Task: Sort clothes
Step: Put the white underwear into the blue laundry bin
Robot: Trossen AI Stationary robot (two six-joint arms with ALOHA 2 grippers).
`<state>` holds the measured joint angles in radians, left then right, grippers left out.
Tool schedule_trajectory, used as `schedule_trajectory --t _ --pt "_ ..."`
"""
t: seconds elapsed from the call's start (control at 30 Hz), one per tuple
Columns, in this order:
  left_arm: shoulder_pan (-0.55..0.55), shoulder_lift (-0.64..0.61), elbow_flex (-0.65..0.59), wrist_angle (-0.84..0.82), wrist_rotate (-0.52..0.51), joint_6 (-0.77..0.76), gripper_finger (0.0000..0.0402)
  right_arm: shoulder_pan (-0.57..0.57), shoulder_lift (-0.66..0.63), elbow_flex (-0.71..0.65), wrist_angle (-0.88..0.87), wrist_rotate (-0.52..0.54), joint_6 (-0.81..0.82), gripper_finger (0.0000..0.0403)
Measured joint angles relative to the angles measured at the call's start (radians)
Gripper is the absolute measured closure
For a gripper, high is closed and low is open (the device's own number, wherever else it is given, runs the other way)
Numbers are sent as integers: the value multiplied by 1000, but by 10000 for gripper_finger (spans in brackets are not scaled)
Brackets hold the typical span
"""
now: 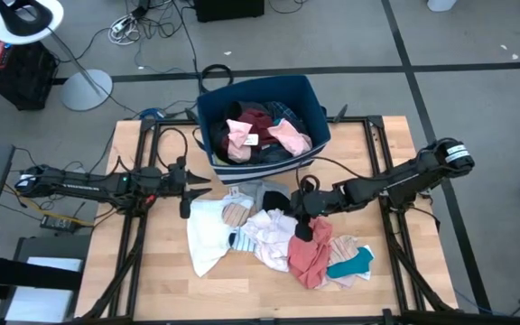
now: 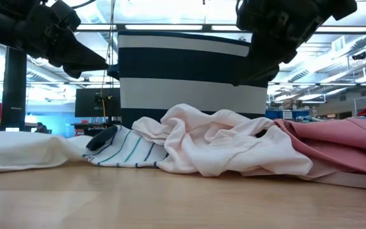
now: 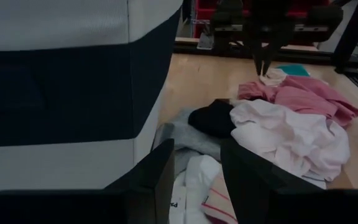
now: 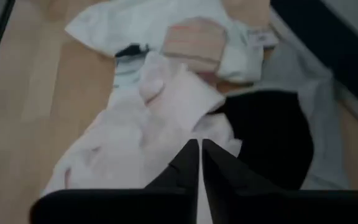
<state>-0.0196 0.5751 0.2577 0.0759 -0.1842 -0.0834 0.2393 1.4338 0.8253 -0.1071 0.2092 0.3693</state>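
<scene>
The clothes [image 1: 273, 239] lie heaped at the table's [image 1: 152, 280] centre; more fill the bin [image 1: 319, 122] at the far edge. Soft, light and limp: pinch a raised fold. The right gripper [image 4: 200, 163] hangs over the heap, fingers nearly together, holding nothing. The left gripper [image 3: 196, 168] waits beside the bin, fingers apart.

left gripper [image 3: 196, 171] fingers stand apart, empty, above white clothes [image 3: 194, 180]. striped bin [image 3: 67, 81] wall just beside. beyond: grey garment [image 3: 188, 127], black garment [image 3: 211, 118], pale pink garment [image 3: 291, 137], salmon garment [image 3: 306, 96]. right gripper [image 3: 263, 62] hangs above the pile, fingers nearly together.
</scene>
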Motion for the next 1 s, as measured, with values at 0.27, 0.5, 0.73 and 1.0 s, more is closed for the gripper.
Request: schedule_trajectory --t 0.27,0.5,0.73,1.0 --pt "-1 0 0 0 7 0 265 -2 109 0 11 4 -31 265" --pt "-1 0 0 3 7 0 265 -10 209 5 63 -35 -36 256" --pt "-1 1 1 7 7 0 265 -14 159 78 15 -22 -105 392" --pt "-1 1 2 8 6 0 265 -17 101 235 -119 -11 -218 401"
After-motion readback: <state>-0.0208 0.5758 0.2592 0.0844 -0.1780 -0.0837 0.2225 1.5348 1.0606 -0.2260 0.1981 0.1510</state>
